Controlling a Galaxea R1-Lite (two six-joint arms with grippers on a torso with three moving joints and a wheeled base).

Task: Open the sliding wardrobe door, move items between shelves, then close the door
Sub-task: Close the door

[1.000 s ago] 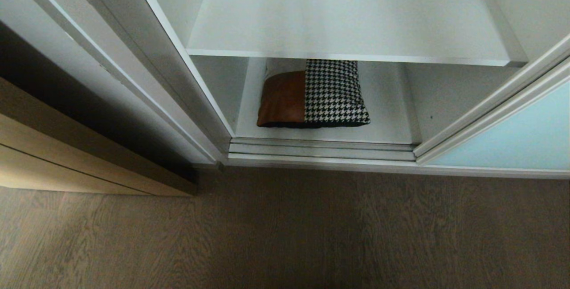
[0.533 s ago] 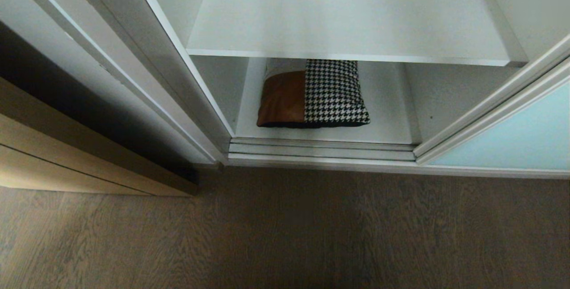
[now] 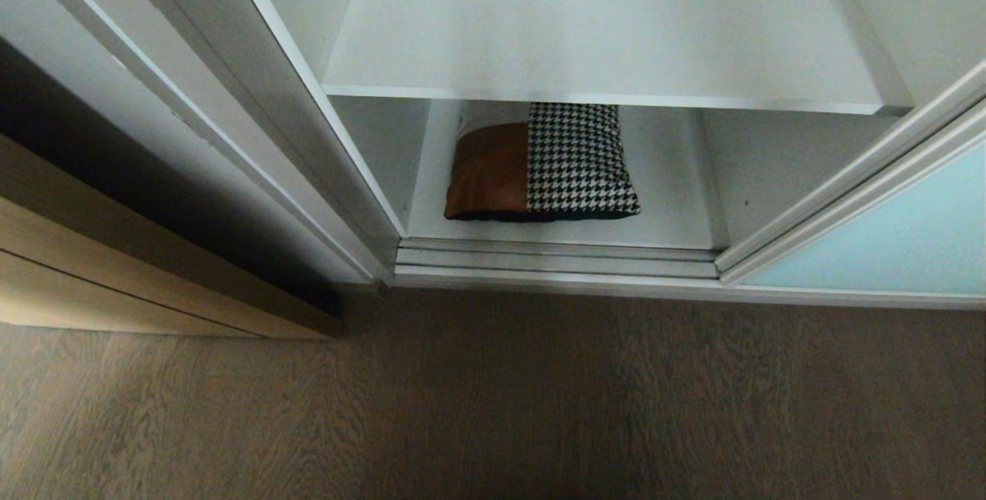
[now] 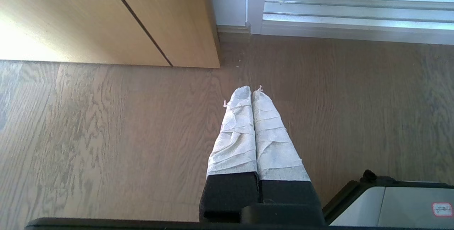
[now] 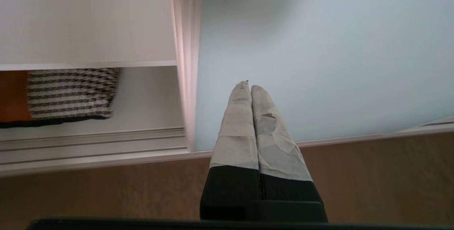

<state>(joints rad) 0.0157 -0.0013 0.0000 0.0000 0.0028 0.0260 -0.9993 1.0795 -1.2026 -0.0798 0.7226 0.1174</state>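
Head view: sliding wardrobe door [image 3: 909, 230] sits pushed off to the right, compartment open, so I judge the opening step done. Cushion [image 3: 539, 165] lies flat on the bottom shelf [image 3: 670, 215], just behind the floor track [image 3: 555, 257], tan leather half on the left, houndstooth half on the right. Upper shelf [image 3: 601, 30] above it carries nothing that I can see. Neither arm shows here. I read the cushion transfer and the door closing as both left to do. Left wrist view: left gripper [image 4: 252, 90] hangs over the wood floor [image 4: 106, 134], taped fingers pressed together, holding nothing, well short of the track; a light wood door [image 4: 106, 13] stands off to one side. Parked, by my reading. Right wrist view: right gripper [image 5: 247, 86] also pinched closed and empty, pointing at the frosted pane, just beside the door's frame edge [image 5: 186, 63]; the cushion's houndstooth corner peeks from under the shelf beyond that frame. Only the wrist views show the claws; only the head view shows the whole cushion and both shelves.
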